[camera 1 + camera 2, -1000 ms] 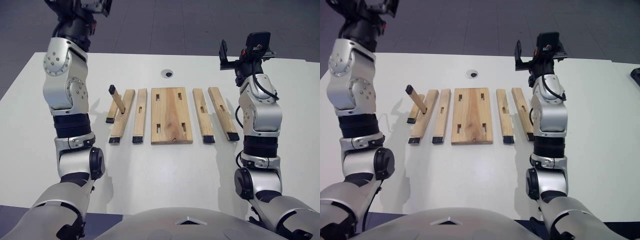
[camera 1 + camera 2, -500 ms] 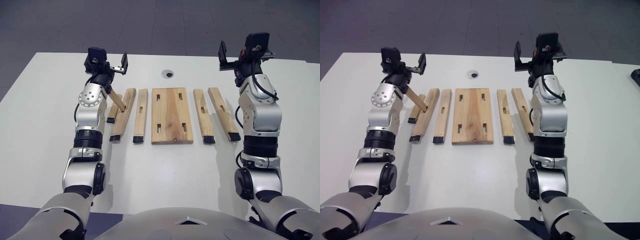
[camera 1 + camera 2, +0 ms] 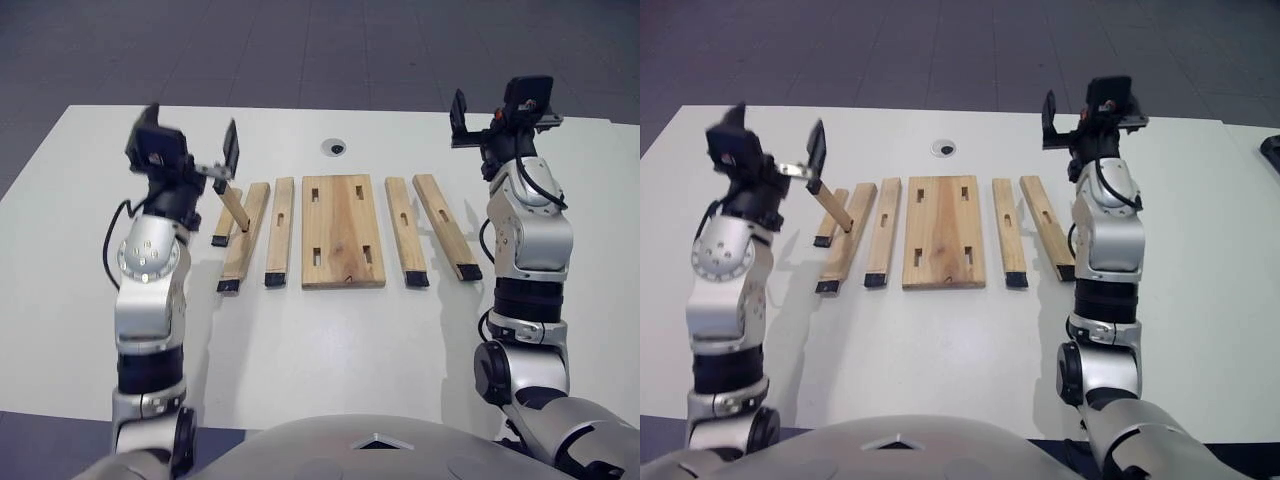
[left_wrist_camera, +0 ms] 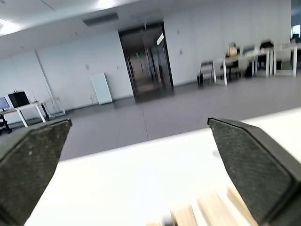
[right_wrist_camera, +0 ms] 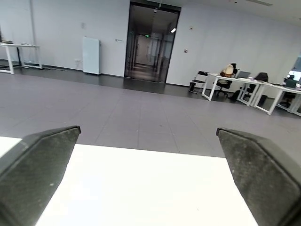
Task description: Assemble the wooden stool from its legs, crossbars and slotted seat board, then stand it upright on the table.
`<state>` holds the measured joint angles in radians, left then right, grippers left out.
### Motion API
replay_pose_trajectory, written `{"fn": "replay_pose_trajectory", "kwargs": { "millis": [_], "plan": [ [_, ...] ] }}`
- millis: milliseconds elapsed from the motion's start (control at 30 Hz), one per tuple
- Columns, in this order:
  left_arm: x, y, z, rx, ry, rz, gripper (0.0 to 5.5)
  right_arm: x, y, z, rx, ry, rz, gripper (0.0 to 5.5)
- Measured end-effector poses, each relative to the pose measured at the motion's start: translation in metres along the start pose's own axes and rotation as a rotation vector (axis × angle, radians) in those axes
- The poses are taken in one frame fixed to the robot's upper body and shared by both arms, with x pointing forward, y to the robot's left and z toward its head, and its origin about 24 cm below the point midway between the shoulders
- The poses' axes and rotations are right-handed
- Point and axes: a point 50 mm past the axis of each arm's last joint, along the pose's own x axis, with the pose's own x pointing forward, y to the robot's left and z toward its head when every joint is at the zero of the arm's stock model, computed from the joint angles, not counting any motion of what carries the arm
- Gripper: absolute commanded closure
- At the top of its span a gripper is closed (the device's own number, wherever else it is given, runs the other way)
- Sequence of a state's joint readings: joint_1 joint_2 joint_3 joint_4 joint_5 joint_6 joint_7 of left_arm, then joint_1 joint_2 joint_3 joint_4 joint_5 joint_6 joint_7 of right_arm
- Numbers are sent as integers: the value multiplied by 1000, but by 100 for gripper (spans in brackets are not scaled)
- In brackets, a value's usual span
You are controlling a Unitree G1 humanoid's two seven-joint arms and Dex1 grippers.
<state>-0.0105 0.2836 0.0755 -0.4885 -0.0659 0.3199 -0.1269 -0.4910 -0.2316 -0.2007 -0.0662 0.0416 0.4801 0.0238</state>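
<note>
The slotted seat board (image 3: 343,230) lies flat at the table's middle. Two legs (image 3: 246,233) (image 3: 281,230) lie to its left and two more (image 3: 405,230) (image 3: 445,225) to its right. A short crossbar (image 3: 235,207) leans tilted on the leftmost leg, and another short piece (image 3: 220,228) lies beside it. My left gripper (image 3: 190,150) hangs open and empty above and left of the leaning crossbar; its fingers (image 4: 254,165) stand wide apart over wooden ends (image 4: 207,214). My right gripper (image 3: 495,110) is raised beyond the right legs, open, with its fingers (image 5: 37,160) spread and nothing between them.
The white table (image 3: 330,340) has bare room in front of the parts and at both sides. A round cable hole (image 3: 334,147) sits behind the seat board. Dark floor lies beyond the far edge.
My left arm came down from high on the left, then drew back, its gripper now beside the leaning crossbar. My right gripper shifted slightly right. The wooden parts stayed put.
</note>
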Motion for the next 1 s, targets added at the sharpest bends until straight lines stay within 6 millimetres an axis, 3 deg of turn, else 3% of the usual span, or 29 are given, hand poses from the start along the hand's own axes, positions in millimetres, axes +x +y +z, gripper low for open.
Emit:
{"fn": "replay_pose_trajectory", "kwargs": {
  "millis": [133,300,700,1000],
  "plan": [
    [-46,-26,-36,-1,232,-82,11,-8,-6,-8,0,31,-20,10],
    [-73,-46,-68,-29,427,-191,11,-9,-7,-8,7,34,-21,10],
    [-75,-28,-84,-156,468,-66,11,-9,-4,-7,16,32,4,10],
    [-74,-24,-88,-191,473,-54,145,-9,-4,-7,17,32,4,10]
  ]
}}
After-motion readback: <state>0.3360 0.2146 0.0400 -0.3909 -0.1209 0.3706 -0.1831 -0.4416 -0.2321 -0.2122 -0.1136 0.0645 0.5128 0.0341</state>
